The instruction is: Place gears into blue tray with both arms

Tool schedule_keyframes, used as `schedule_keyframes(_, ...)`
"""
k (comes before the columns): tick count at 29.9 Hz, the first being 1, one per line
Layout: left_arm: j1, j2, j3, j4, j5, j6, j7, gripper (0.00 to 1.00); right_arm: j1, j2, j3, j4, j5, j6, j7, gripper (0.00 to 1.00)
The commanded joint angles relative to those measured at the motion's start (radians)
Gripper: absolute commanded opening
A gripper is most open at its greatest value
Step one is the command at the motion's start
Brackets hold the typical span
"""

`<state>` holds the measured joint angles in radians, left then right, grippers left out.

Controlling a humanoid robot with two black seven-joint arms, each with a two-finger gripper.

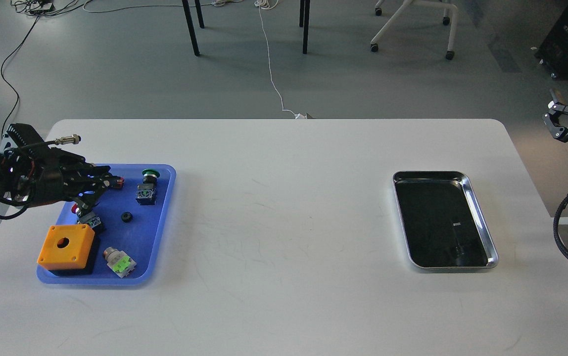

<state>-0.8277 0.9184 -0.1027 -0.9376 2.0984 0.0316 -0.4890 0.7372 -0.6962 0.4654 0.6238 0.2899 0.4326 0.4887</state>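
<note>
The blue tray (163, 217) lies at the table's left. One small black gear (126, 216) rests flat on its floor near the middle. My left gripper (102, 194) reaches in from the left and hovers over the tray's upper left part. Its fingers are spread with nothing between them, and it stays up and left of the gear without touching it. At the far right edge of the view my right gripper (557, 116) hangs beyond the table's right side, open and empty.
The blue tray also holds a green-capped push-button switch (147, 187), a red-capped one (86, 217) partly under my left gripper, an orange box (65, 246) and a grey part with a green label (119, 262). A silver metal tray (482, 217) sits right of centre.
</note>
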Motion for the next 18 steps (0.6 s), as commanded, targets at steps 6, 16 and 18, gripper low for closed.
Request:
schedule_keyframes(6,0.044,-0.096,0.001,0.112,-0.024,0.030,0.000,0.15,0.001,-0.026,0.001,0.004,0.000,-0.002,0.000,0.98)
schedule_keyframes(16,0.053,-0.116,0.008,0.118,-0.038,0.028,0.000,0.19,0.001,-0.026,0.001,0.004,0.000,-0.002,0.000,0.98)
schedule_keyframes(18,0.061,-0.119,0.006,0.118,-0.038,0.028,0.000,0.20,-0.001,-0.026,0.001,0.004,0.000,-0.002,0.000,0.98)
